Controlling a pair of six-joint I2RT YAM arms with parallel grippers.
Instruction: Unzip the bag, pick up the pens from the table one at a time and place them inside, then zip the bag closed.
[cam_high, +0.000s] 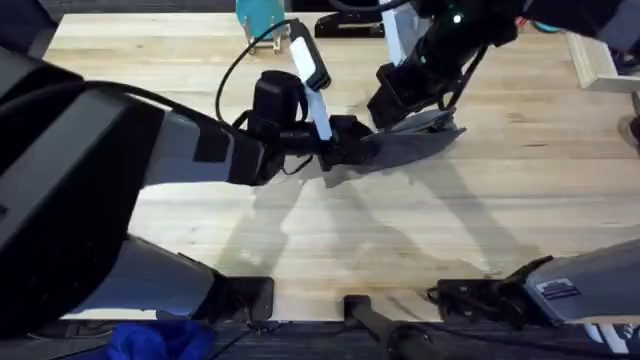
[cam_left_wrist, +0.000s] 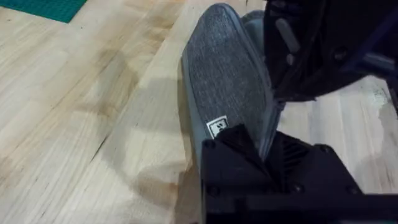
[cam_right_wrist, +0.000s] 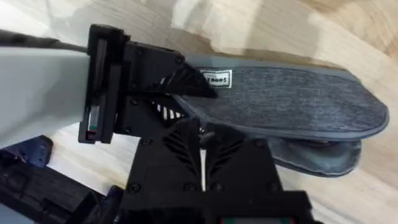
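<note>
Both arms (cam_high: 130, 190) have grey-white shells and black joints. A black cable (cam_high: 235, 70) loops above. Black ribbed fingers (cam_right_wrist: 186, 146) show.

Bag (cam_high: 415, 145) end under left tool (cam_high: 345, 150); zipper pull behind right tool (cam_right_wrist: 202, 140).

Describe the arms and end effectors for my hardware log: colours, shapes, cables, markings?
Both arms have light grey links with black joints. The left arm carries a black cylindrical motor housing, a looping black cable and a white block near its wrist. The left end effector and right end effector are black with ribbed finger faces. A white printed label sits on the right arm.
</note>
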